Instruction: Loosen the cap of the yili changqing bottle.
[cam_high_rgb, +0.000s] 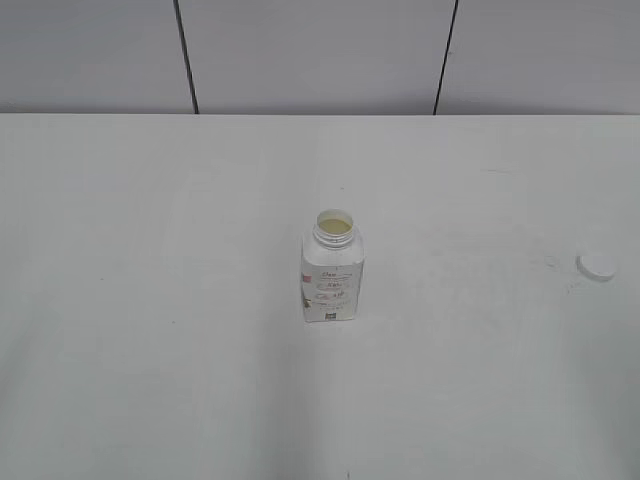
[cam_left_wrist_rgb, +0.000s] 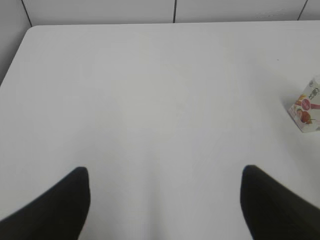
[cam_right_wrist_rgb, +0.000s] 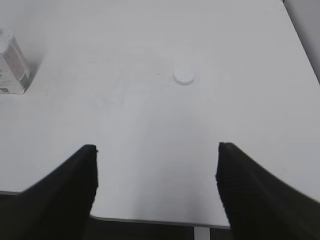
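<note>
1. White table (cam_high_rgb: 150, 380) filled the scene, with grey wall panels (cam_high_rgb: 310, 50) behind it.
2. Left gripper (cam_left_wrist_rgb: 162, 200) and right gripper (cam_right_wrist_rgb: 156, 192) were both spread wide, holding nothing, well apart from the objects.
3. It seemed nothing was left to turn; a good move would only be to keep the arms away from the upright bottle.
4. Yili changqing bottle (cam_high_rgb: 331, 276) stood in the table's middle, neck open, with pink-red print.
5. Its cap (cam_high_rgb: 596, 265) lay flat, far to the right.
</note>
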